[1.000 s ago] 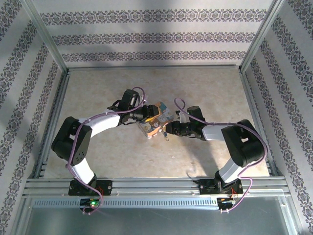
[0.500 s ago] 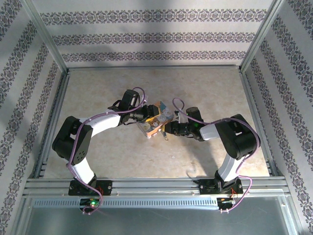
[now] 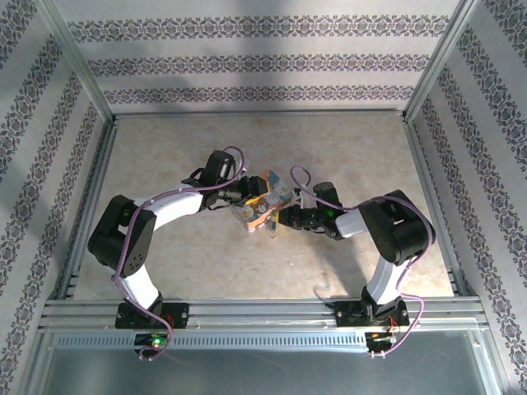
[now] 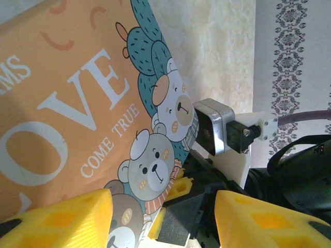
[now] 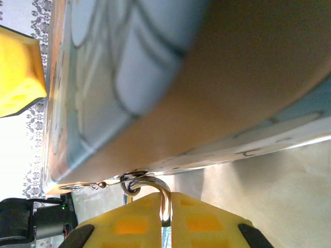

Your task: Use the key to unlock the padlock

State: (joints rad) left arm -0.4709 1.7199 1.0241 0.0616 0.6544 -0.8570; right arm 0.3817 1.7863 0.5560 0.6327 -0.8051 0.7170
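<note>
Both arms fold inward and meet at mid-table. The left arm goes from its base to an elbow pushed out to the left. Its white forearm then sweeps right, ending at the left gripper (image 3: 247, 197). The right arm mirrors it, with its elbow out to the right and its forearm low and pointing left, so the right gripper (image 3: 285, 219) sits just beside the left one.

Between them is an orange and teal box with white "LOVE" lettering and cartoon bears. It is tilted and raised off the beige table (image 3: 354, 156). The left gripper grips it: in the left wrist view its yellow fingers (image 4: 57, 217) stand apart at the block's near end, and one of them is against the orange face.

In the right wrist view the right gripper's yellow pads (image 5: 207, 223) are pressed together on the padlock's shackle — a slim silvery piece standing up between them. Its curved top meets a small wire ring (image 5: 132, 182) just under the box's edge. The box is a close blur there, and I cannot tell whether the key has entered a keyhole.
</note>
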